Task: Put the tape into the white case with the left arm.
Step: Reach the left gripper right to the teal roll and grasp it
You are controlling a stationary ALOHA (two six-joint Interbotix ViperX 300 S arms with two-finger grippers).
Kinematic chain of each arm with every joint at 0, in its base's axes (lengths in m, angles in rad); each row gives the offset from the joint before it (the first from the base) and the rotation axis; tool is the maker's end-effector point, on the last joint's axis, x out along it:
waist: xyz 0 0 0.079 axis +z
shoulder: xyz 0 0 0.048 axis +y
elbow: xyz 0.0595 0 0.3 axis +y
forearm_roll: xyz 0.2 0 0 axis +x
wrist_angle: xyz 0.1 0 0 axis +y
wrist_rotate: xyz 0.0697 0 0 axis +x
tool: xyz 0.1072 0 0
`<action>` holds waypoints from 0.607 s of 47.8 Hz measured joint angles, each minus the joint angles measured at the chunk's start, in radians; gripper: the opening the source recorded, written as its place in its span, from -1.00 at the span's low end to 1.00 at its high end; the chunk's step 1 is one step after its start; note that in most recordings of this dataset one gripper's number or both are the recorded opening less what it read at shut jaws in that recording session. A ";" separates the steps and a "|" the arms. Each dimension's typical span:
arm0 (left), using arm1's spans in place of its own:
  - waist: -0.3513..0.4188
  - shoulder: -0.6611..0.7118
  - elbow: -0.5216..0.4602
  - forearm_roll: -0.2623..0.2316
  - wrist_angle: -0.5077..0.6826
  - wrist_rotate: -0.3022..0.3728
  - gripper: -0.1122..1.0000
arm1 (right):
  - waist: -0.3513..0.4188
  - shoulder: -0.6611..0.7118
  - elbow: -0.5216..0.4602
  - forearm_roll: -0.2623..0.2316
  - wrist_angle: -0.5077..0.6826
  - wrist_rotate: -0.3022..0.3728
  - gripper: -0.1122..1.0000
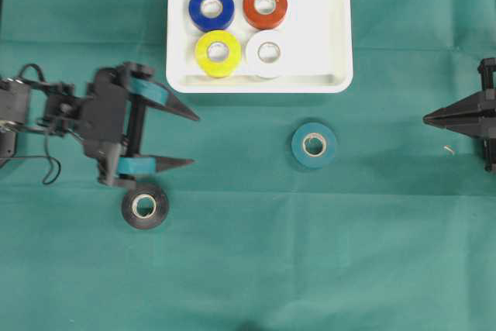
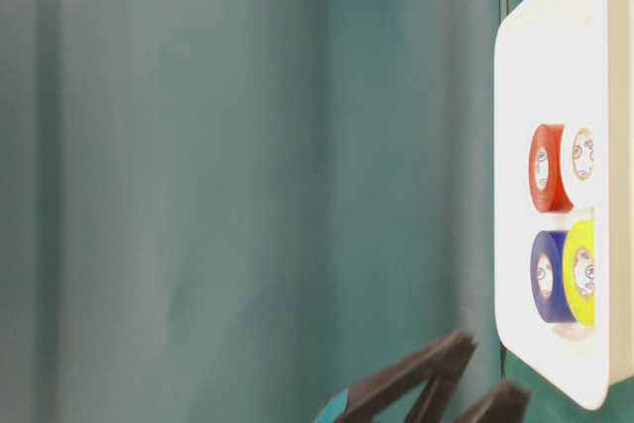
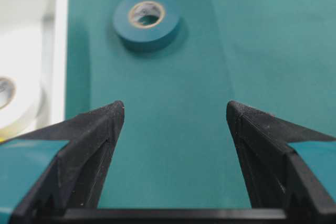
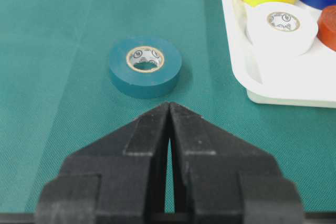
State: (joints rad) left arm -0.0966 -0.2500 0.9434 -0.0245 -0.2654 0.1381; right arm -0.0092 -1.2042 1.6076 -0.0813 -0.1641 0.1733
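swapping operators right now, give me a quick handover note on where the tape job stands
Left pincer: open, empty, above the cloth beside the black roll.
Right pincer: shut, empty, parked at the right edge.
White case: holds blue roll, red roll, yellow roll, white roll; its right part is free.
Left to do: teal roll lies flat on the cloth below the case; black roll lies beside the left pincer. Both go in, by the left arm.
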 measured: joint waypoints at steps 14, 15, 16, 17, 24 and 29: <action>-0.005 0.150 -0.143 0.000 0.074 0.002 0.64 | 0.000 0.000 0.000 0.000 0.000 0.000 -0.97; -0.005 0.158 -0.153 -0.002 0.083 0.002 0.64 | 0.000 0.000 0.000 0.000 0.000 0.000 -0.97; -0.006 0.167 -0.163 0.000 0.091 0.002 0.64 | 0.000 0.000 0.000 -0.002 0.000 0.000 -0.97; -0.005 0.175 -0.173 0.000 0.098 0.005 0.64 | 0.000 0.000 0.000 -0.002 0.000 0.000 -0.97; -0.005 0.235 -0.235 0.000 0.140 0.006 0.64 | 0.000 0.000 0.000 -0.002 0.000 0.000 -0.97; -0.006 0.272 -0.281 0.000 0.166 0.006 0.64 | 0.000 0.000 0.000 -0.002 0.000 0.000 -0.97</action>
State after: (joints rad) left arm -0.1028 0.0215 0.6627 -0.0245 -0.0997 0.1442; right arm -0.0092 -1.2042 1.6076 -0.0828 -0.1641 0.1733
